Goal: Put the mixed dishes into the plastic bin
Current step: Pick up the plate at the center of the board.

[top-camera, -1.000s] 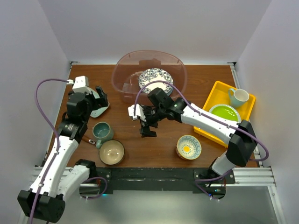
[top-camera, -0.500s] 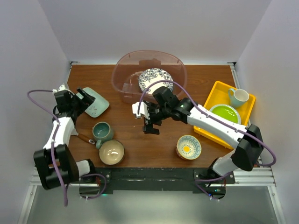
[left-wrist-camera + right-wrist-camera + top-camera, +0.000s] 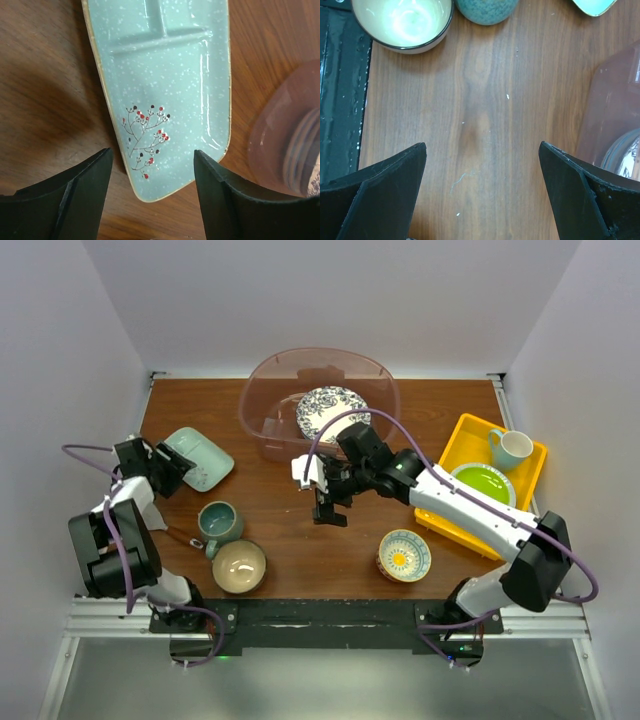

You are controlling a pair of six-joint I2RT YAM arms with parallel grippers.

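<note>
Wood-grain table (image 3: 290, 550): you are holding the left gripper (image 3: 152, 155), jaws parted and empty, astride the mint square dish (image 3: 165, 90) left of the plastic bin (image 3: 258, 420), likely to pinch its corner; the right gripper (image 3: 482, 155) is hovering wide open, empty, before the bin.

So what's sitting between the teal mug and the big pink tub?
Nothing. The top view shows only bare wooden table between the teal mug and the pink tub.
</note>
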